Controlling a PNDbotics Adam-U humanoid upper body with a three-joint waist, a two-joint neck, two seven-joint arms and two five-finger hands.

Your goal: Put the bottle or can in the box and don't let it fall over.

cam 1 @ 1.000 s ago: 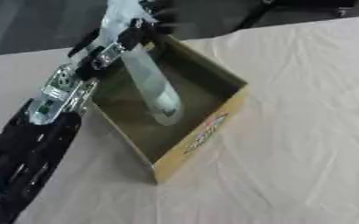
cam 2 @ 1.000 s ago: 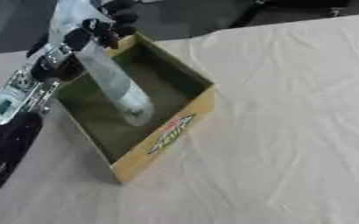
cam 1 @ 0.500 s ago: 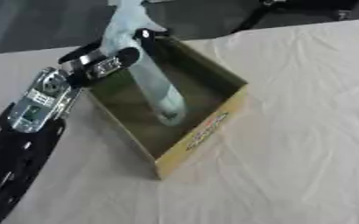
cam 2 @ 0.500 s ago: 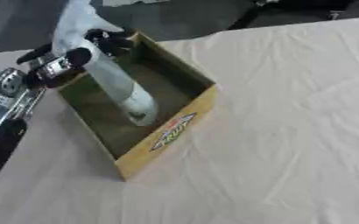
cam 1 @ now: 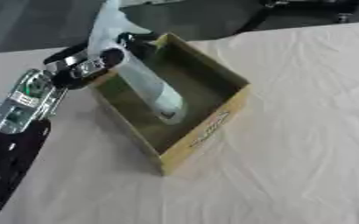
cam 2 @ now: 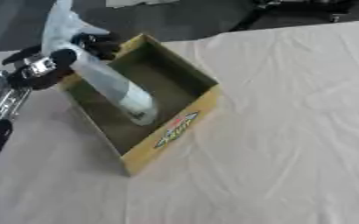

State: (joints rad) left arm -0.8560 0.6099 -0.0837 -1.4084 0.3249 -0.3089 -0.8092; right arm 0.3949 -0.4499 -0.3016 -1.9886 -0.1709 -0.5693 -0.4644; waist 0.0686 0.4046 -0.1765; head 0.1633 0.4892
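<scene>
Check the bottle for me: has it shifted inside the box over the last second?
No. The bottle still leans with its base on the box floor near the front wall, held near its top by the left hand; its place against the box walls looks unchanged.

Cream cloth (cam 1: 305, 131) covers the table, spreading wide to the right of the left hand (cam 1: 98, 61) and running under it too. Creases ripple across the cloth well off to the hand's right, soft light picking them out, no hard glare anywhere. Behind the hand, past the table's far edge, dark grey floor (cam 1: 29, 26). Farther back and to its right, black shapes (cam 1: 305, 6) sit along the top edge, too blurred to name. A pale patch (cam 2: 136, 2) sits just beyond the hand.
</scene>
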